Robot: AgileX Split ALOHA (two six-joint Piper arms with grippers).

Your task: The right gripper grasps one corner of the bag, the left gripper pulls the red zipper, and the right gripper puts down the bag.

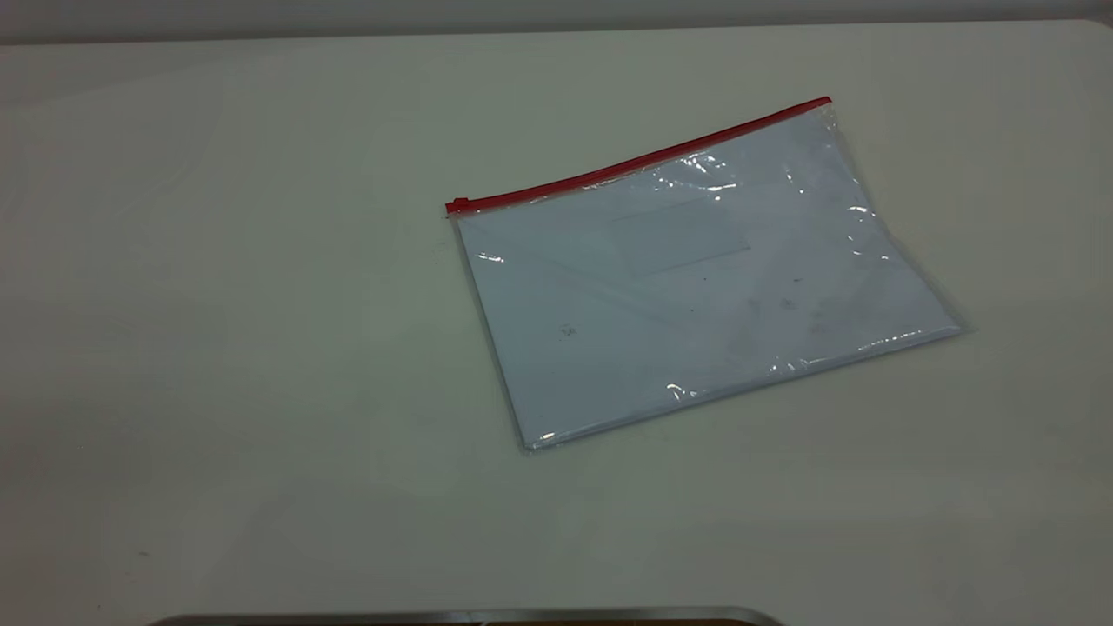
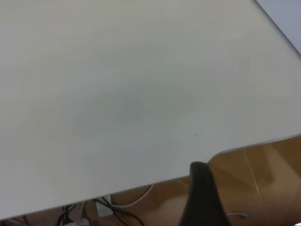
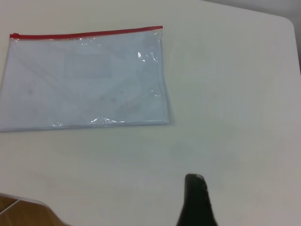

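exterior, bag: one bag (image 1: 696,287) flat on the table (image 1: 217,348), right of centre, no arm in frame
exterior, zipper: one red zipper (image 1: 643,159) on the far long edge, axis slanting up toward the right; slider tab (image 1: 457,206) at the left end
exterior, corner: strip-end corner (image 1: 826,103) at far right looks like the one for the right arm, judged by side
left wrist, gripper: left gripper (image 2: 201,197) only a single dark tip showing, over the table edge (image 2: 141,186); can't tell if fingers apart or together
left wrist, bag: just a sliver of bag (image 2: 287,19) at frame corner, well apart from the tip; cables (image 2: 113,209) below the table edge
right wrist, gripper: right gripper (image 3: 196,200) one dark tip above bare table, fingers can't tell
right wrist, bag: whole bag (image 3: 84,77) in view, well apart, ahead of the tip and off to one side; zipper (image 3: 87,34) on the edge farthest from the gripper
nearer arm: right, judged from how much bag each wrist sees
step: nothing grasped yet, right arm's reach to the corner (image 3: 161,28) comes first
counts: bag 1, zipper 1, slider 1, gripper tips seen 2
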